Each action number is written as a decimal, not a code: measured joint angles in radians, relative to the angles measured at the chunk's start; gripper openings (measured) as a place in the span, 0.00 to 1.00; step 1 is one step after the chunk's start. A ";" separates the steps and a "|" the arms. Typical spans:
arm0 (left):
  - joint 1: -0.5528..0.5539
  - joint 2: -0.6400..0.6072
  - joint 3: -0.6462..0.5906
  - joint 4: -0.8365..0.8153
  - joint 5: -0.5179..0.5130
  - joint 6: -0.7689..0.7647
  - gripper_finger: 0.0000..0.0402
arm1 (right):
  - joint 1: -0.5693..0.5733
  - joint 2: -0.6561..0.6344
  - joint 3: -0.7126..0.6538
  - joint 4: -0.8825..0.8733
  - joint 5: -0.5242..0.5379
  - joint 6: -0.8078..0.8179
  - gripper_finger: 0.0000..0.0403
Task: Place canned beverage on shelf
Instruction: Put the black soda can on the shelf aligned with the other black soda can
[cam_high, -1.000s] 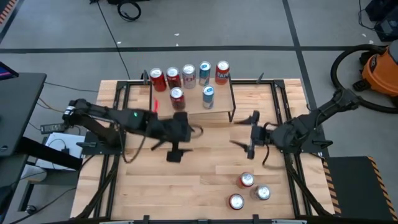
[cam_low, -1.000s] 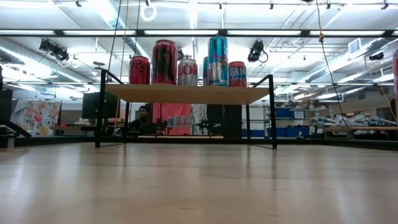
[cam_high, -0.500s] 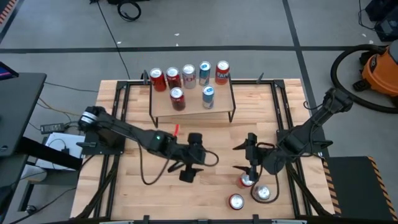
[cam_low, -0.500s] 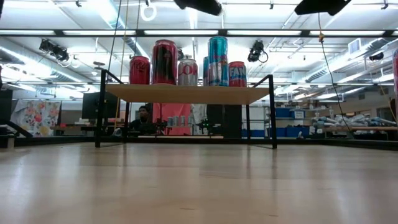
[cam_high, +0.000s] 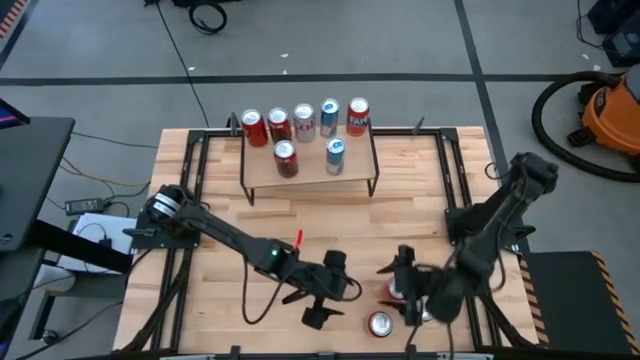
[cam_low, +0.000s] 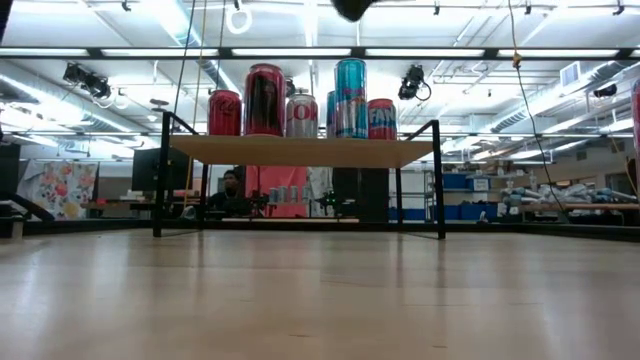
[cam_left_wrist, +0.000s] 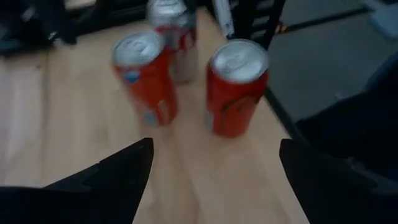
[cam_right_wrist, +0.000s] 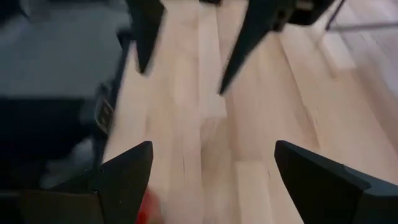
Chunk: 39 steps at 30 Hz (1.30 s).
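Both claws hover open and empty over three loose cans at the desk's five-o'clock corner.

High view: left claw (cam_high: 318, 300) and right claw (cam_high: 408, 285) flank the cans (cam_high: 380, 323); the shelf (cam_high: 310, 170) at twelve o'clock carries seven.
Low view: shelf cans stand upright.
Left wrist view: two red cans (cam_left_wrist: 233, 87) stand ahead; likely rigid, smooth, slippery, best pinched mid-body.
Right wrist view: bare desk (cam_right_wrist: 211, 143).
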 joint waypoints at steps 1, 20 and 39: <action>-0.002 0.011 0.002 0.027 0.002 0.000 0.89 | 0.016 0.040 0.041 -0.059 0.006 0.028 0.86; -0.090 0.120 0.001 0.281 -0.004 -0.094 0.89 | 0.183 0.605 0.697 -0.740 -0.024 0.459 0.86; -0.063 0.195 0.001 0.376 -0.026 -0.084 0.89 | 0.169 0.670 0.721 -0.965 -0.011 0.539 0.86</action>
